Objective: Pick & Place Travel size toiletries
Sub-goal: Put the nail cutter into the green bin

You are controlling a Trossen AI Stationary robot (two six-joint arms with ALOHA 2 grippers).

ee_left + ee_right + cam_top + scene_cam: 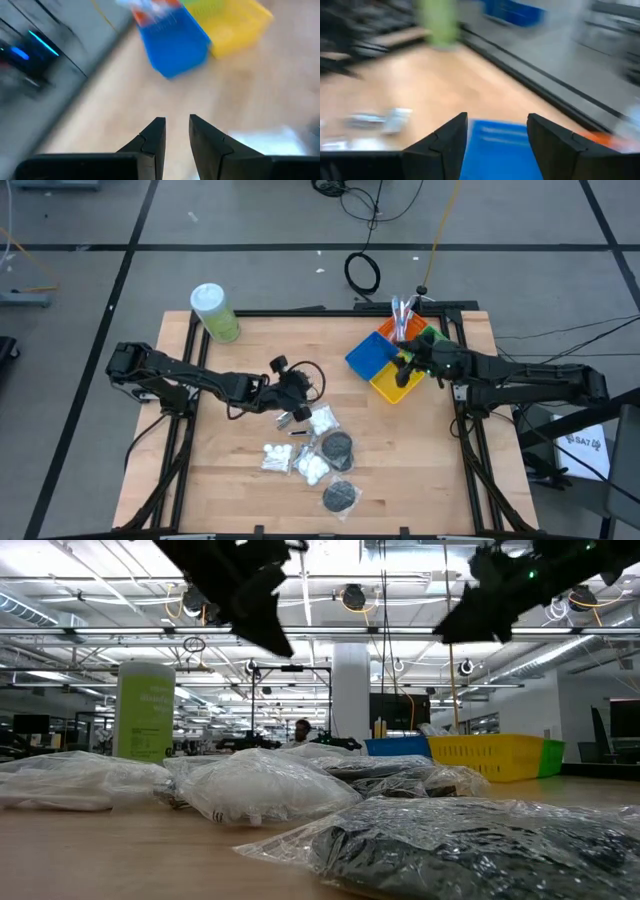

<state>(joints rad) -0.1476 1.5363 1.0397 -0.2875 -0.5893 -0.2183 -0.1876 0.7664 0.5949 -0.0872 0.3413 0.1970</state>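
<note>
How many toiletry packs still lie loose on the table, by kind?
Bags of white cotton balls: 3
Bags with a black disc: 2
Silver tube: 1, partly hidden under the left gripper
Small dark and silver tube: 1
Total: 7 that I can make out

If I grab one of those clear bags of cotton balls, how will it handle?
The cotton ball bag is probably very light and floppy: crinkled, puffy film in the low view. It will likely squash and sag, and the glossy plastic may slip.

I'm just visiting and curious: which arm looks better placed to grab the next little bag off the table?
Probably the left. Its gripper hangs right beside the cotton ball bags mid-table, empty. The right gripper is over the colored bins, away from that pile.
</note>
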